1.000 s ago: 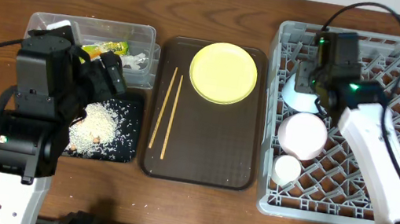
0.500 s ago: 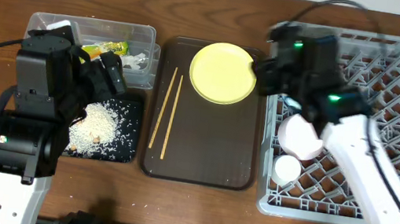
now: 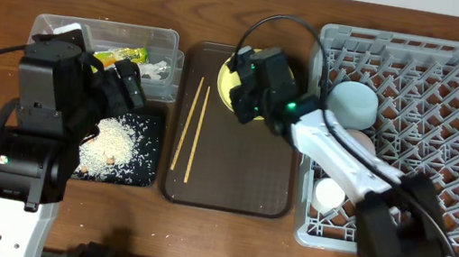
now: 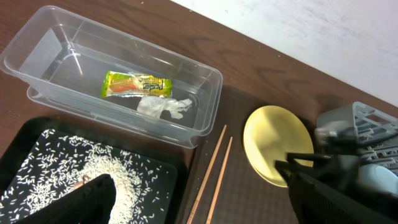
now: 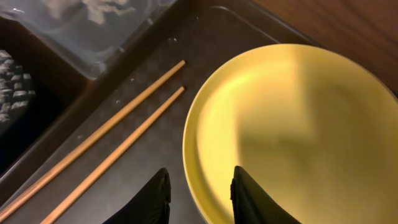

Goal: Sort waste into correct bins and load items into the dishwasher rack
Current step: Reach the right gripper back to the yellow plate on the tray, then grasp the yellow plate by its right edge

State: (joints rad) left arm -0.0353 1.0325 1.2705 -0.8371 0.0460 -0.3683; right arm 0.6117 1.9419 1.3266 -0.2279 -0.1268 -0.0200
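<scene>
Far left first: my left gripper (image 3: pixel 121 94) is spread as wide as it goes and holds nothing; it hangs over the far edge of the black tray (image 3: pixel 148 176), and the left arm is folded up above the table edge; the rice scraps (image 3: pixel 108 147) lie heaped in that black tray; just behind it sits the clear tub (image 3: pixel 44 26), with the yellow-green wrapper (image 3: pixel 122 55) and the crumpled napkin (image 3: pixel 158 70) inside, side by side

Moving right, the brown serving tray (image 3: pixel 230 188); the two chopsticks (image 3: pixel 189 127) lie on its left half, nearly parallel and close together, slanting away from me; at the tray's far end, the yellow plate (image 5: pixel 298 137), flat on the tray

Here's the busy one: my right gripper (image 5: pixel 200 180) is over the plate's left rim, fingers (image 5: pixel 155 199) parted only a little, a narrow gap showing between them; the plate's edge runs right through that gap on the wrist view; nothing is pinched, and I can't tell whether either tip touches the plate; the right arm stretches leftward from the rack side, forearm crossing the rack's left wall

Far right, the dishwasher rack (image 3: pixel 447 134); the light blue bowl (image 3: pixel 354 102) stands near its back left corner, and the small white cup (image 3: pixel 326 195) sits further forward along the left edge
</scene>
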